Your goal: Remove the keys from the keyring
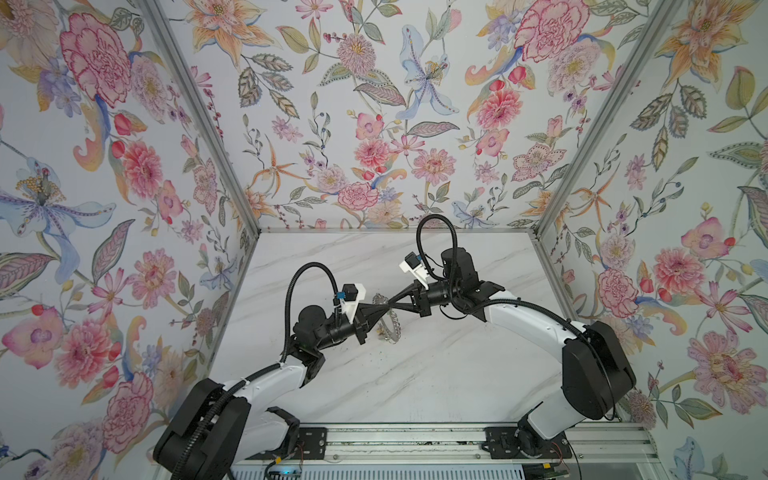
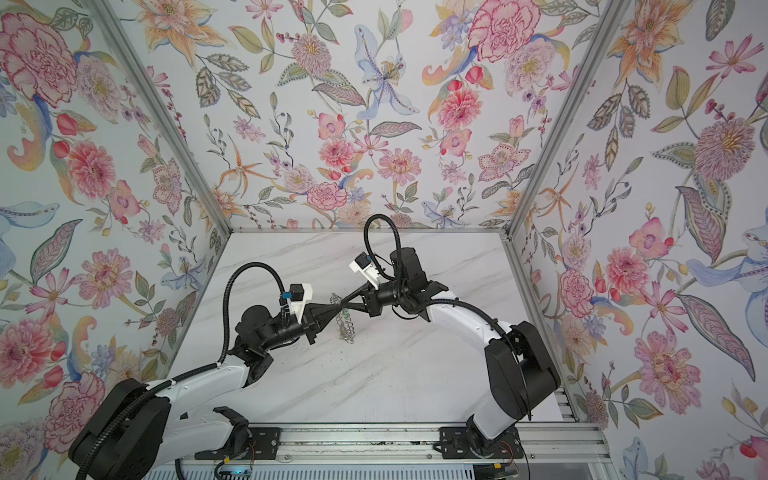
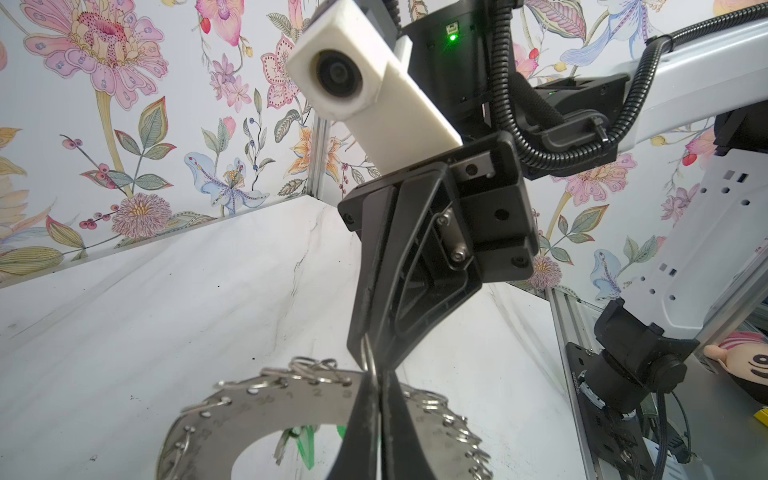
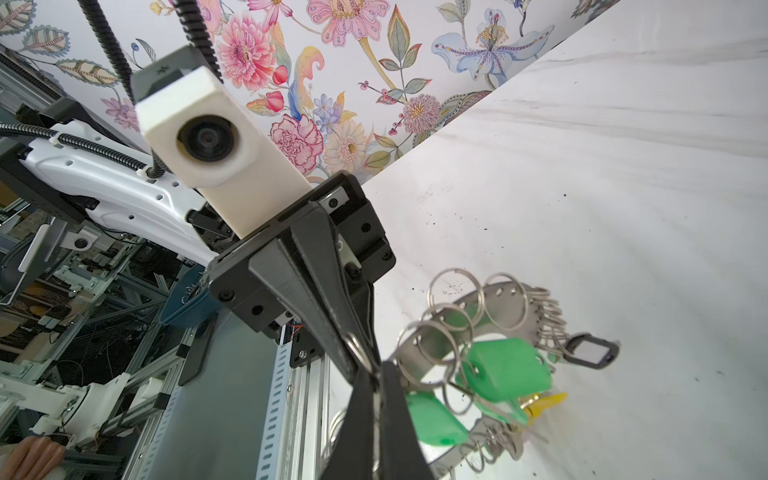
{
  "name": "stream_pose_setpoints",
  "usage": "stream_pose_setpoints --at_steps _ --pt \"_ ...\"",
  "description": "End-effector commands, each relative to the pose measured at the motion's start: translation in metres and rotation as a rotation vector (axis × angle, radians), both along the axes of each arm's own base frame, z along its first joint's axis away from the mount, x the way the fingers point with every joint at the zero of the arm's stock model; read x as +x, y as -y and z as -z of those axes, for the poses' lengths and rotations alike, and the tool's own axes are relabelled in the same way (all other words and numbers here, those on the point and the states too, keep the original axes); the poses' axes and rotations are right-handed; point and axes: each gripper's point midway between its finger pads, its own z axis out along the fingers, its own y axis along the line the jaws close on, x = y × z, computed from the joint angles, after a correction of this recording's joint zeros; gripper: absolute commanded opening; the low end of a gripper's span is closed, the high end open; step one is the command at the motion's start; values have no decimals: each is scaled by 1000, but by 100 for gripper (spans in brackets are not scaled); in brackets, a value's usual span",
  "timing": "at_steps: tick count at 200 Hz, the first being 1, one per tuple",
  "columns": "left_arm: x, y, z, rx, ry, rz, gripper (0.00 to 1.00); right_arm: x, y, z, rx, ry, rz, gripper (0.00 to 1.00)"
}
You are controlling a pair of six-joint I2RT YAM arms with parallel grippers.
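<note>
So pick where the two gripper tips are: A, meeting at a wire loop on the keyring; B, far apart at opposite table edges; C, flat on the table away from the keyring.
A: the left gripper and right gripper meet tip to tip over the keyring, both shut on one wire loop.

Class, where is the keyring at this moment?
In both top views the keyring hangs in the air above the middle of the table, between the left claw and the right claw, whose tips meet on it.
</note>
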Motion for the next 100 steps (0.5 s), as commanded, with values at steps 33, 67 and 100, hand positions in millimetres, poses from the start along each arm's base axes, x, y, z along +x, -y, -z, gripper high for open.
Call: stream_pose_setpoints --at_steps 33,67,100 --pt "8 -6 -4 13 54 -56 12 -12 -1 -16 24 61 -28 0" --pt "12 -14 0 15 46 -103 44 -10 -1 -13 15 60 -14 0" --pt "15 -26 -3 30 59 -161 52 -3 2 -8 -29 74 19 0"
